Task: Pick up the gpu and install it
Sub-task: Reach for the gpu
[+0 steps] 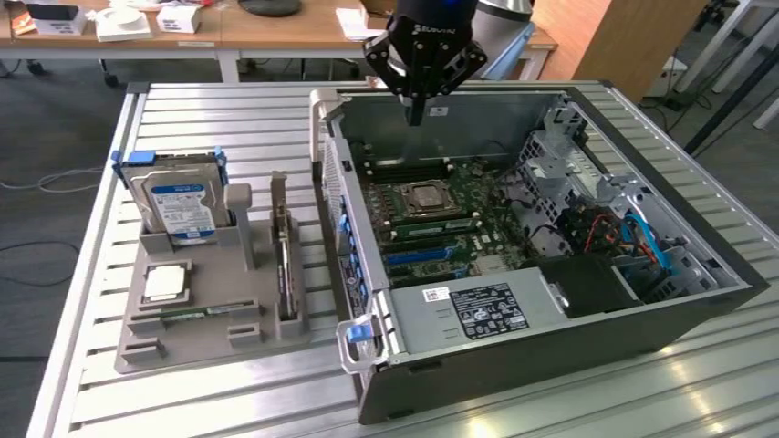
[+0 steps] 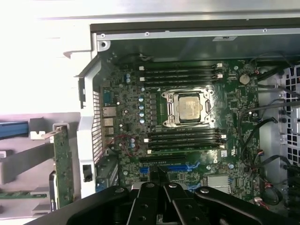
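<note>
The gpu is a thin dark card standing on edge in a slot of the grey parts holder, at the exterior view's left of the open computer case. In the wrist view the gpu shows edge-on as a green board beside the case's wall. My gripper hangs over the far part of the case, above the motherboard, well away from the gpu. Its black fingers are pressed together with nothing between them. The motherboard's blue card slots lie just beyond the fingertips.
A silver hard drive with a blue-white label stands in the holder's far end. A processor chip and a memory stick lie in the holder. The case holds a power supply, a drive cage and cables.
</note>
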Robot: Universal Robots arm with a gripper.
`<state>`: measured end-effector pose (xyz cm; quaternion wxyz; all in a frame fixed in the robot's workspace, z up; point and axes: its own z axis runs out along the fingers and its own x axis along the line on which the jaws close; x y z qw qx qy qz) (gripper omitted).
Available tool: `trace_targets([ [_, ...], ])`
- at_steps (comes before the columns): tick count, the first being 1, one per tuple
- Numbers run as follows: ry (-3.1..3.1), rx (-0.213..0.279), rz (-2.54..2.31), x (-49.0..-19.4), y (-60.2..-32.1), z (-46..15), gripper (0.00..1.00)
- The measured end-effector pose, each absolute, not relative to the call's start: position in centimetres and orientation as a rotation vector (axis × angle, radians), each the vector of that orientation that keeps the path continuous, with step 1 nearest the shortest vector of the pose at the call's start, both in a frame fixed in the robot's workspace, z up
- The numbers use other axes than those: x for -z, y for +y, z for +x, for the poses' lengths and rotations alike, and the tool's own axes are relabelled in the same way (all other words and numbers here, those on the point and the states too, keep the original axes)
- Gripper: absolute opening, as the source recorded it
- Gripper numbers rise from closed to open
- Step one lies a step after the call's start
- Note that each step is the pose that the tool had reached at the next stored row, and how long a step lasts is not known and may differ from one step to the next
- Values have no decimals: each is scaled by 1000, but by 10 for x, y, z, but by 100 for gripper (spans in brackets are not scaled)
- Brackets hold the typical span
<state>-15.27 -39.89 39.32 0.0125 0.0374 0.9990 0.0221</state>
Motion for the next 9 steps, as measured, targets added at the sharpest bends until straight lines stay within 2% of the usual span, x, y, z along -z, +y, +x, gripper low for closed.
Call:
trace_targets([
  [9, 3114, -69, 117, -393, -399, -177, 11],
])
